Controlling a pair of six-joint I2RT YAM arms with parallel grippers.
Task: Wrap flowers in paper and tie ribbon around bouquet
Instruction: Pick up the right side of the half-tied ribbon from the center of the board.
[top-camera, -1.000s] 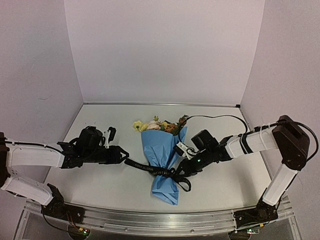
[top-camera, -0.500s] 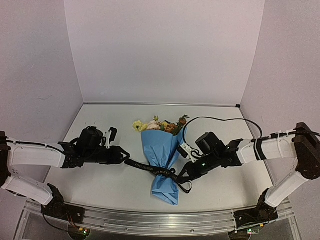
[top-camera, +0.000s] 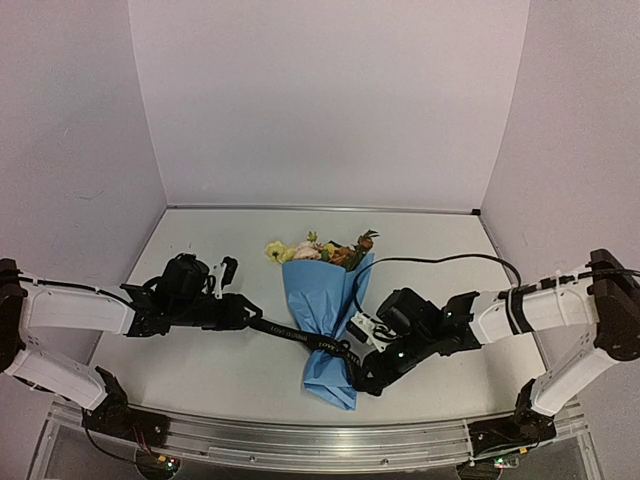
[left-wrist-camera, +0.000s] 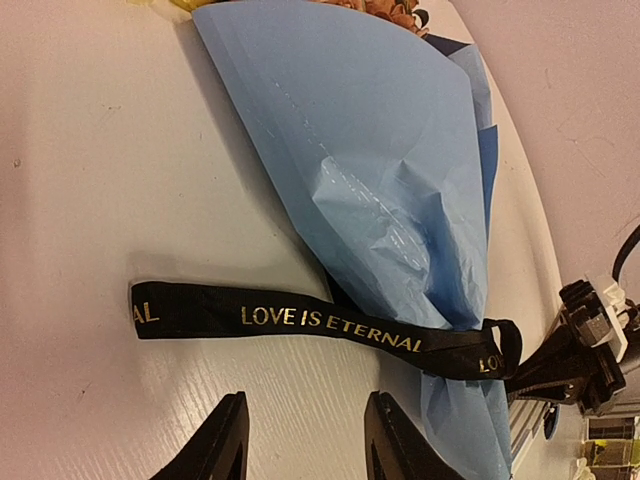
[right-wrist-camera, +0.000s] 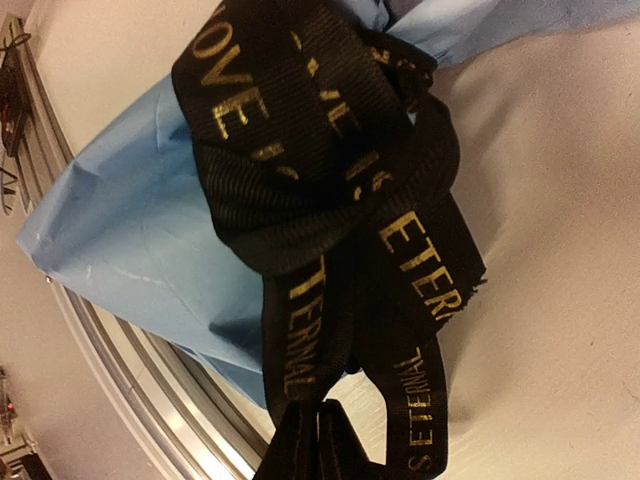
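Where bouquet (top-camera: 325, 300) lies, white tabletop (top-camera: 230, 380) seems wood-grained — pale walls (top-camera: 320, 100) enclose.

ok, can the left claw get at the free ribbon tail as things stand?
Probably yes. The left claw stands open, and the ribbon tail lies flat on the table just ahead of it, nothing between.

arms (top-camera: 70, 310): white links, black joints | cables (top-camera: 430, 259): black | base lights (top-camera: 165, 462): apparently green
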